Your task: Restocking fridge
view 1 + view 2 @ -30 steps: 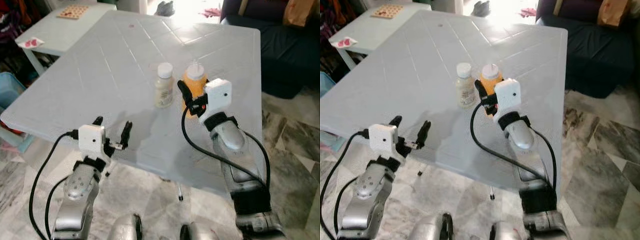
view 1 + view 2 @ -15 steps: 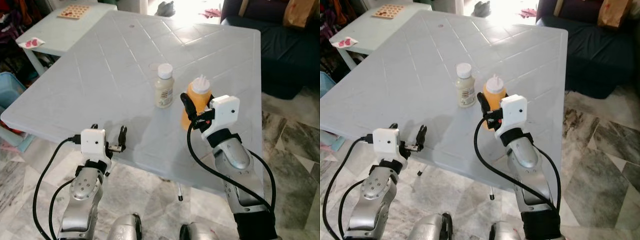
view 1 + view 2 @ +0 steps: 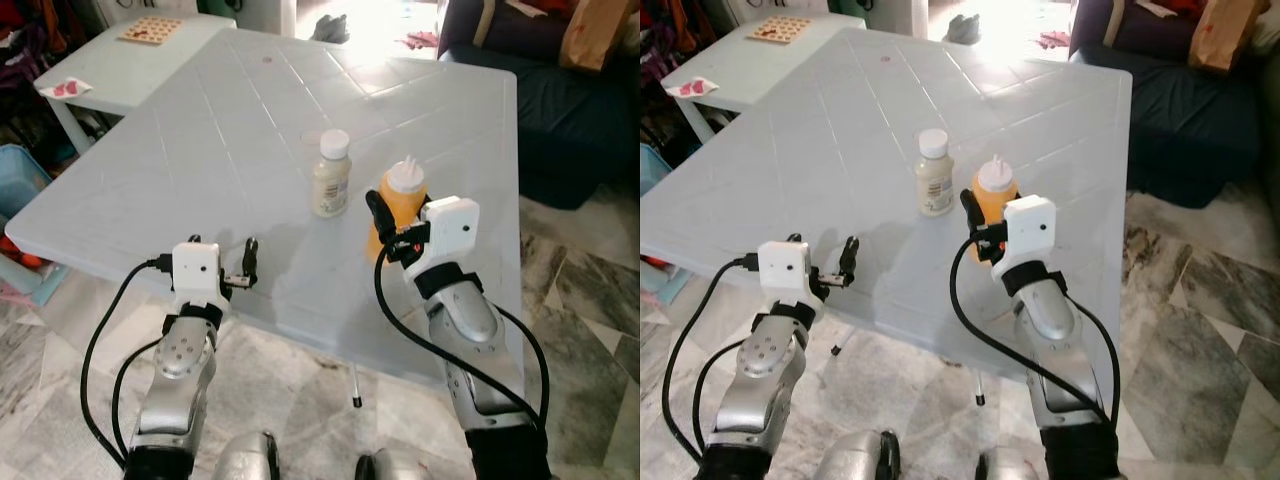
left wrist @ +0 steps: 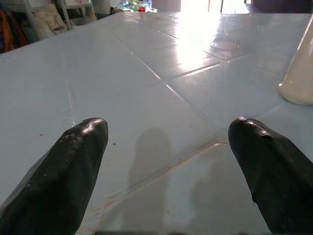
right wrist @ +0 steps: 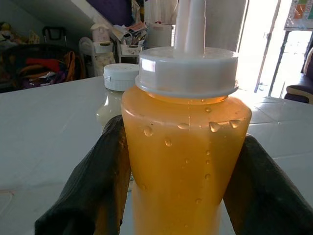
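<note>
1. Since a second ago, the right hand [image 3: 383, 228] has drawn the orange sauce bottle [image 3: 398, 200] away from the white-capped bottle [image 3: 330, 180], toward the table [image 3: 180, 130] edge.
2. Its fingers clamp the orange bottle's sides, apparently ready for carrying fridge-ward.
3. The left hand [image 3: 240, 268] hovers spread and empty at the near edge.

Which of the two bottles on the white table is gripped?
The orange squeeze bottle with the white nozzle cap, clamped by the right gripper; the cream-coloured white-capped bottle stands free.
</note>
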Motion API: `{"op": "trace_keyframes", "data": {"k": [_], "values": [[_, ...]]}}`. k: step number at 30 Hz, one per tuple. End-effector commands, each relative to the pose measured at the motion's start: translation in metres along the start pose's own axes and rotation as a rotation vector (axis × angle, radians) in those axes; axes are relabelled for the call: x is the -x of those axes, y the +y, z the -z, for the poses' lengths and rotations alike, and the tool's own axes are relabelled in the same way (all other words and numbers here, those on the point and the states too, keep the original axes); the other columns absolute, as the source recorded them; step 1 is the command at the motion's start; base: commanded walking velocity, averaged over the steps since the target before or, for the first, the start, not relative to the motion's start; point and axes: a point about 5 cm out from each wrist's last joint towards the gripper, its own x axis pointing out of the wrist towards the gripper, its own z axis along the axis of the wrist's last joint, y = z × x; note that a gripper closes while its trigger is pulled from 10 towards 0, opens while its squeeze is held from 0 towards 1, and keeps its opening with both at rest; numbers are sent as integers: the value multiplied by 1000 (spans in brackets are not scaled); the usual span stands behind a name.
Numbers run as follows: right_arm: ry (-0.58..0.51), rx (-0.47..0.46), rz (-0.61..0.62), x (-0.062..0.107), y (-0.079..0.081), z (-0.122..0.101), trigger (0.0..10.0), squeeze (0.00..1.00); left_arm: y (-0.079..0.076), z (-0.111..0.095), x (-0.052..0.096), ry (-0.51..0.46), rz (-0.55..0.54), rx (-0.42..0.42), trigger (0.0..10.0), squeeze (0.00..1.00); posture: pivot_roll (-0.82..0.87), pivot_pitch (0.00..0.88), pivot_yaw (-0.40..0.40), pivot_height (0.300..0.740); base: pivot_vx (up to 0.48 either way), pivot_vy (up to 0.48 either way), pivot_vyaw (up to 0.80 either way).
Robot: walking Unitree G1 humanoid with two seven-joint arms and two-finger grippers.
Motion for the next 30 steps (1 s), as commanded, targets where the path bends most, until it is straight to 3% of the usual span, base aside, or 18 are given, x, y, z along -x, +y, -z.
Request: {"op": "trace_keyframes", "data": {"k": [1, 21, 30], "values": [[8, 11, 0, -2, -2, 0, 10000, 0, 3, 2, 0, 5, -12, -9, 10000, 0, 58, 21, 8, 740, 0, 0, 0], [13, 9, 8, -4, 1, 4, 10000, 0, 3, 5, 1, 12, -2, -5, 10000, 0, 63, 33, 13, 740, 0, 0, 0], [16, 5, 10, -5, 1, 6, 10000, 0, 4, 8, 1, 24, -1, -13, 10000, 0, 68, 34, 15, 740, -268, 0, 0]]}}
